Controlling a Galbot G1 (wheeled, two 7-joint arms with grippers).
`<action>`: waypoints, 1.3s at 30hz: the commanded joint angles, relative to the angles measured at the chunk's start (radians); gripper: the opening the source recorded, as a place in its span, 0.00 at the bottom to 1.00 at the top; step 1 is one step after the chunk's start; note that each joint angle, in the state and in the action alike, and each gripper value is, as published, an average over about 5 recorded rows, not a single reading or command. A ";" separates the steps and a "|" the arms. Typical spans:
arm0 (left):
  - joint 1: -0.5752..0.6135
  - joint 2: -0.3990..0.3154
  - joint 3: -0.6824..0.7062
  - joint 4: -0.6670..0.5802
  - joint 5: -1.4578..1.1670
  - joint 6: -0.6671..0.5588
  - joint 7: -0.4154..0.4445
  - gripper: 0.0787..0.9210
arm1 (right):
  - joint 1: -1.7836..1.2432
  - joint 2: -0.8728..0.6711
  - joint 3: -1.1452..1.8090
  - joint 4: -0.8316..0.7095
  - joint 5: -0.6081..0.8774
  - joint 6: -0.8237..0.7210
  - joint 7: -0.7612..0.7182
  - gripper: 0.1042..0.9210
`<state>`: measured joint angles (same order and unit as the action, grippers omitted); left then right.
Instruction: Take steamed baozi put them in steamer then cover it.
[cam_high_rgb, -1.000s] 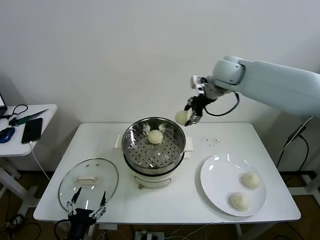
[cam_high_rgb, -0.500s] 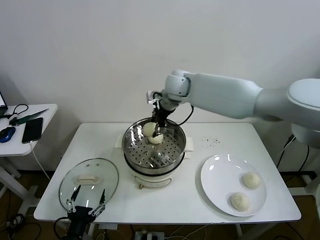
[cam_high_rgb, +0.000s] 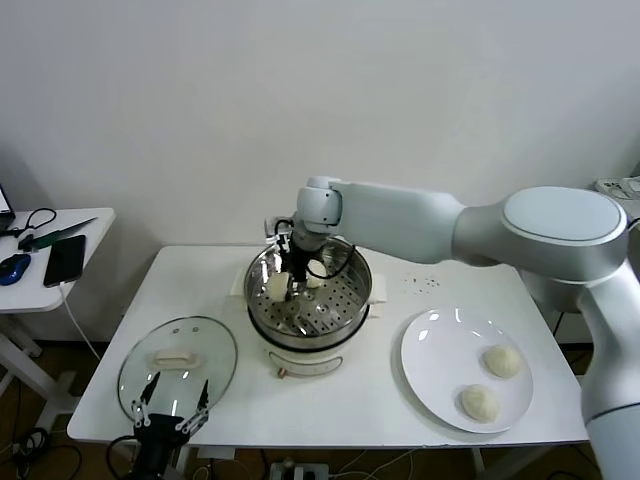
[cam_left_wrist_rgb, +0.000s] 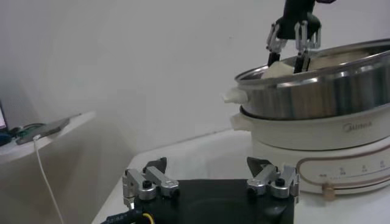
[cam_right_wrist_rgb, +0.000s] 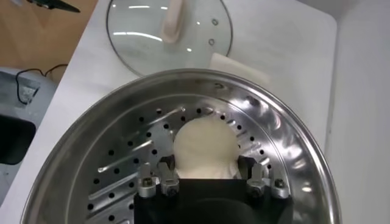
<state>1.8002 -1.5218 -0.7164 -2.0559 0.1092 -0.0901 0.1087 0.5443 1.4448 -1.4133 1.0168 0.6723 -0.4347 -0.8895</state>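
Observation:
The steamer (cam_high_rgb: 345, 318) stands mid-table with its perforated tray bare at the front. My right gripper (cam_high_rgb: 283, 288) reaches down into its left side, shut on a steamed baozi (cam_high_rgb: 276, 287) just above the tray. In the right wrist view that baozi (cam_right_wrist_rgb: 204, 146) sits between the fingers over the steamer tray (cam_right_wrist_rgb: 109, 158). A second baozi (cam_high_rgb: 316, 282) lies behind the arm, partly hidden. Two more baozi (cam_high_rgb: 502, 361) (cam_high_rgb: 479, 402) rest on the white plate (cam_high_rgb: 430, 350). The glass cover (cam_high_rgb: 178, 365) lies flat at the front left. My left gripper (cam_high_rgb: 175, 415) waits open below it.
A side table (cam_high_rgb: 60, 290) at the far left holds a phone (cam_high_rgb: 64, 260), a mouse and cables. Small dark specks (cam_high_rgb: 420, 283) dot the table behind the plate. From the left wrist view the steamer's white base (cam_left_wrist_rgb: 329, 152) is close on one side.
The right arm swung left from beside the steamer and lowered the baozi into the steamer's left half. The left arm stayed still.

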 joint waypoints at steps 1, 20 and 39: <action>0.000 0.000 0.000 0.003 0.000 0.000 0.000 0.88 | -0.040 0.036 0.002 -0.040 -0.024 0.002 0.004 0.69; 0.000 0.000 0.000 0.002 0.001 -0.001 -0.001 0.88 | 0.032 -0.070 0.005 0.080 -0.021 -0.009 -0.025 0.88; 0.023 0.008 0.010 -0.008 0.008 -0.002 -0.019 0.88 | 0.328 -0.774 -0.122 0.552 -0.047 0.100 -0.156 0.88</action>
<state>1.8187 -1.5133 -0.7107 -2.0598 0.1138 -0.0918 0.0976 0.7769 1.0263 -1.4786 1.3295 0.6944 -0.3683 -1.0042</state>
